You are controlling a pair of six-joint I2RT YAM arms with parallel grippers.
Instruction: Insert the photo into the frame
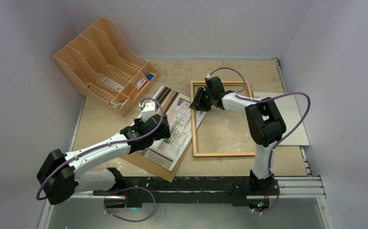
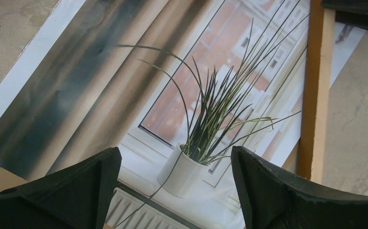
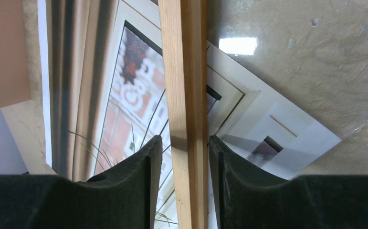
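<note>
Beige tabletop (image 1: 96, 124): right hand (image 1: 197, 102) straddles frame (image 1: 222, 153) rail lying over photo (image 1: 177, 119), grip unclear, likely to shift frame; left hand (image 2: 174, 150) spread wide above photo, ready to slide it.

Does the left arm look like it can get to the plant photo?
Probably yes. The left arm's open fingers hang right over the photo with nothing between. The frame lies across one corner, though, and might pin it.
</note>
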